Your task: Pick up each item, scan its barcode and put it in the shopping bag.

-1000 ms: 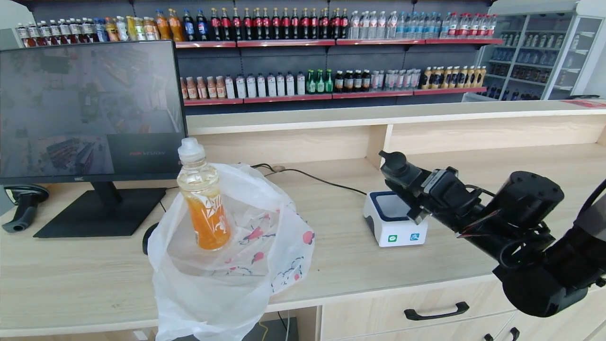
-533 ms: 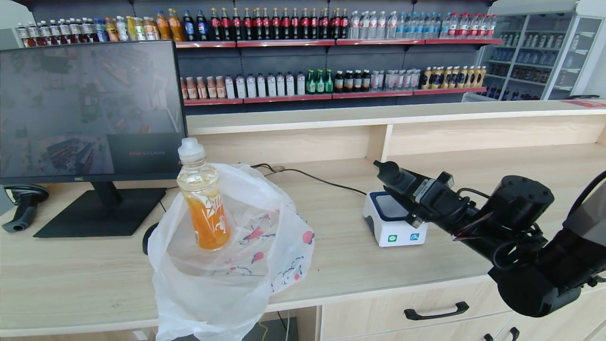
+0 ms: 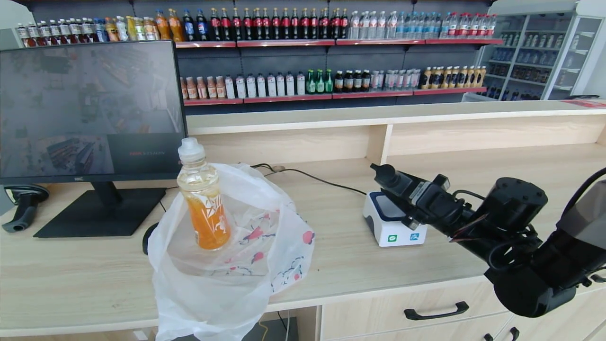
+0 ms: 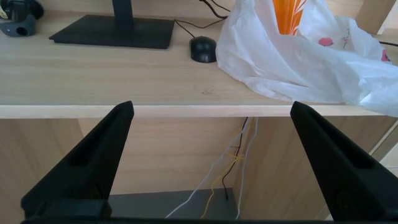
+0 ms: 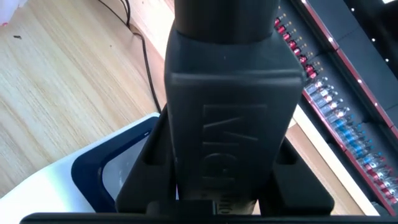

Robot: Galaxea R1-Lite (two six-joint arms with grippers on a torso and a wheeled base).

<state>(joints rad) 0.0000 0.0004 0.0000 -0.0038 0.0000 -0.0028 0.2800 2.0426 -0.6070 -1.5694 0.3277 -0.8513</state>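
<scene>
1. One dark item (image 3: 384,173) (bottle-like, with a rounded end) is clamped in the right gripper (image 3: 402,187) above the white scanner (image 3: 393,229). It is lower and farther left than a second ago.
2. Left of the scanner, the shopping bag (image 3: 265,255) holds an upright orange drink bottle (image 3: 203,208), unmoved.
3. Left gripper (image 4: 211,112) is spread wide and empty, in front of the counter (image 4: 124,81) edge.

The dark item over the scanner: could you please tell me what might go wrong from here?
The dark item, clamped in the right gripper, hangs close above the scanner; going lower could strike it. The shopping bag droops over the counter edge with an orange bottle upright inside; dropping the item in might topple it.
</scene>
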